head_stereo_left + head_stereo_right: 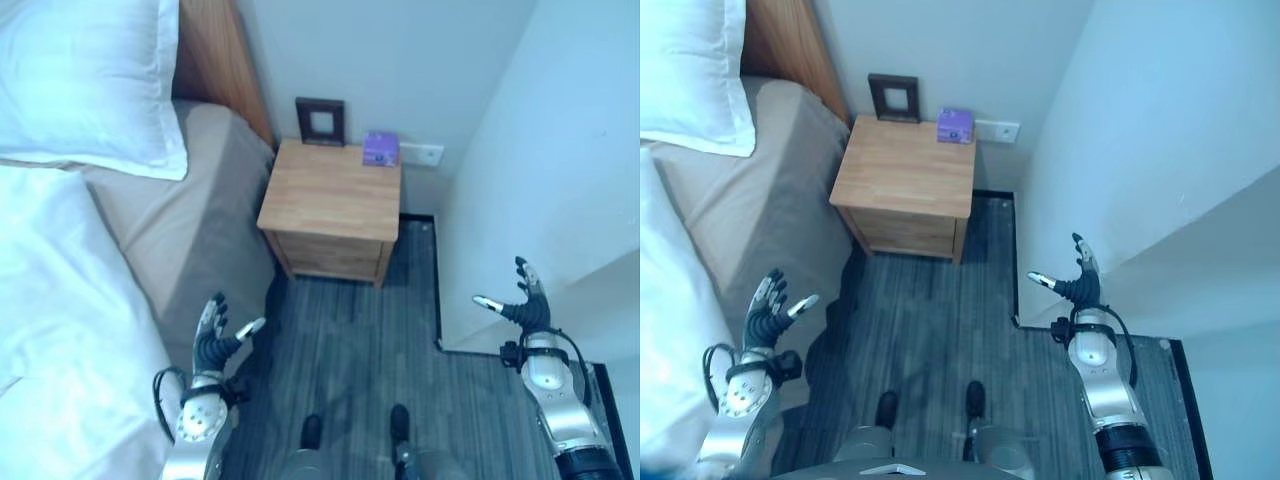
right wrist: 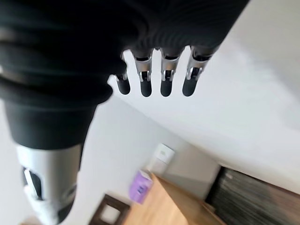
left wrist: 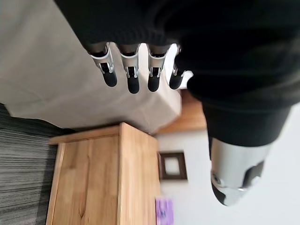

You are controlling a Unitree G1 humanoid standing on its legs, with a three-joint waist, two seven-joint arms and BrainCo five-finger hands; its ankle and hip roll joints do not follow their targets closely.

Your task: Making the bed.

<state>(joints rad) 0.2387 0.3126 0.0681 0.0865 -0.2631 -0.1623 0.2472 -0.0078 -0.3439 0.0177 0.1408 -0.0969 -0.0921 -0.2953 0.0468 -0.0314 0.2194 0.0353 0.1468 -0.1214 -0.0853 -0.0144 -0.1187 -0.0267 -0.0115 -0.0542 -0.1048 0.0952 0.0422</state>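
Both open hands, left hand [image 1: 213, 345] and right hand [image 1: 527, 305], beside bed [image 1: 150, 230]

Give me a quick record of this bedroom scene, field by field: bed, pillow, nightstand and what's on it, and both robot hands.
bed: mattress in a beige sheet, white duvet lying over part of it
pillow: white pillow at the wooden headboard
nightstand: wooden nightstand beside the bed, on the dark floor
on nightstand: dark picture frame, small purple box
left robot hand: open, empty, near the mattress edge
right robot hand: open, empty, by the white wall
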